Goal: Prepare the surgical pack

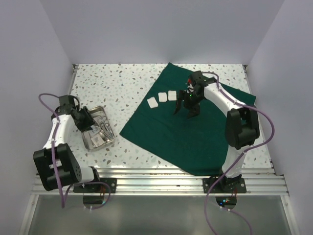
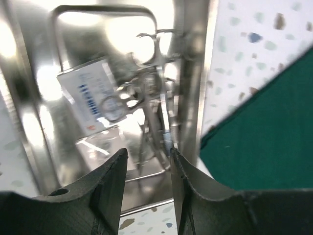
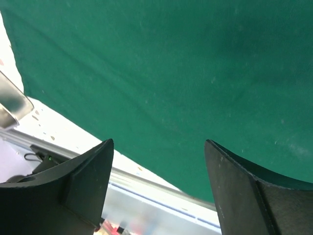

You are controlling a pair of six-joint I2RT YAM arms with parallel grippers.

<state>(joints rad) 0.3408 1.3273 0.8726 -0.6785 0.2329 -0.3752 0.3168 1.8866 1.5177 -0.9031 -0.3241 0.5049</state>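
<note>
- Left gripper (image 1: 91,122) is over the steel tray (image 1: 87,145), which sits on the speckled table (image 1: 112,83) at the left, clear of the cloth.
- In the left wrist view the left gripper (image 2: 147,157) has its fingers (image 2: 110,183) a narrow gap apart. Nothing is clamped between them. The tips don't touch anything in the tray.
- The tray (image 2: 34,147) holds silver scissors/forceps (image 2: 152,93) bunched along its right wall, ring handles at the far end. The frame is blurred, so I can't count them.
- A white packet with blue print (image 2: 88,90) lies in the tray just left of the instruments. It also shows in the top view (image 1: 98,139).
- Dark green cloth (image 1: 195,142) is spread flat as a diamond over centre-right of the table. Its left corner lies near the tray without touching it, and the edge shows in the left wrist view (image 2: 264,142).
- Three white gauze squares (image 1: 163,97) sit in a row on the upper left part of the cloth, close together, just left of the right gripper.
- Right gripper (image 1: 186,111) points down over the cloth, upper middle.
- In the right wrist view the right gripper (image 3: 159,147) is spread wide and holds nothing. Only plain cloth (image 3: 171,73) lies below, a few soft creases.
</note>
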